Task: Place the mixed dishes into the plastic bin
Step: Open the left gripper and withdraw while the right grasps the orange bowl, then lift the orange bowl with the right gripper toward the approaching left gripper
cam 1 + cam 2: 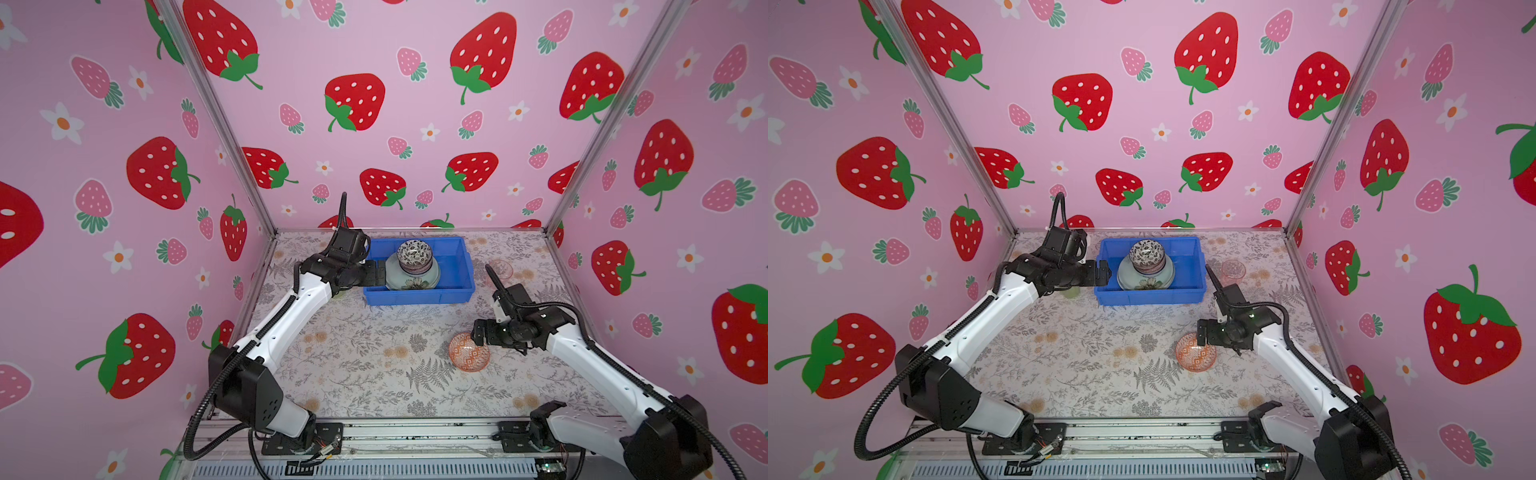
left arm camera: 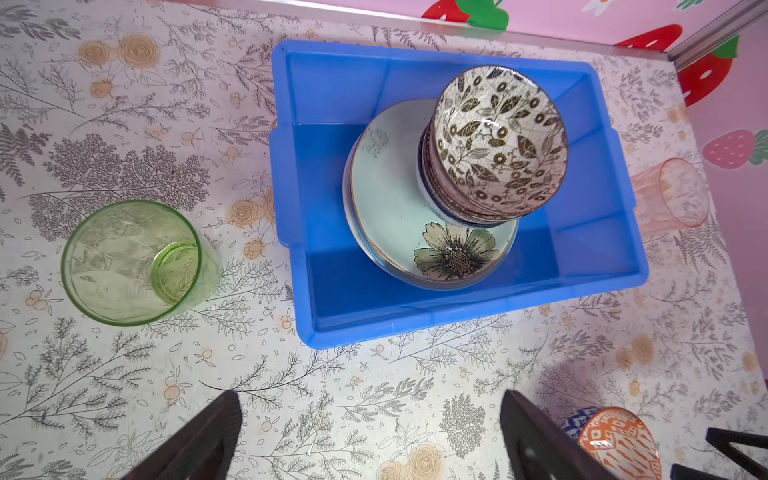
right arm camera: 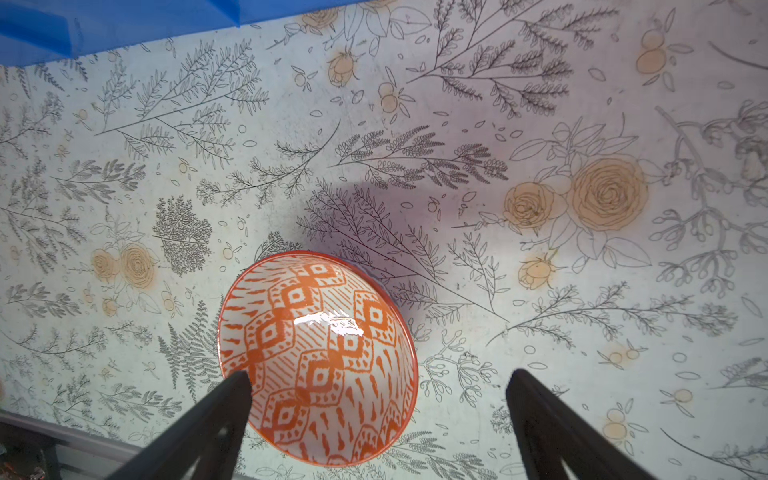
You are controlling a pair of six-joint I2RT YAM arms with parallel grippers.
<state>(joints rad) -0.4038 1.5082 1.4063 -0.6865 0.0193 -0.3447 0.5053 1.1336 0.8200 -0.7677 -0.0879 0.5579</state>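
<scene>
Risk notes. The bin (image 1: 417, 298) is carrying one tall pile. A green plate (image 1: 411, 283) is lying low in it, bowls are nesting on that, and a black-and-white bowl (image 1: 414, 251) is riding on top, off-centre. Adding another dish to the pile could be inviting a topple, so the bare floor of the bin looks safer.

The left gripper (image 1: 380, 273) is hanging spread and empty over the bin's left rim. A low swing away could be clipping that rim, or the green glass (image 2: 133, 262) standing just left of the bin.

The right gripper (image 3: 380, 375), spread and empty, is hovering over the orange bowl (image 3: 318, 357), well in front of the bin and to its right. The glaze is shining, so a pinch may be slipping. The pink glass (image 1: 500, 269), just right of the bin, is standing near the carry path.

Room: strawberry-print walls (image 1: 415, 137) are closing in behind the bin and on both sides. The table cover (image 1: 365, 365) under the bin is showing grey ferns and tan roses. It is looking smooth, so dishes may be sliding.
</scene>
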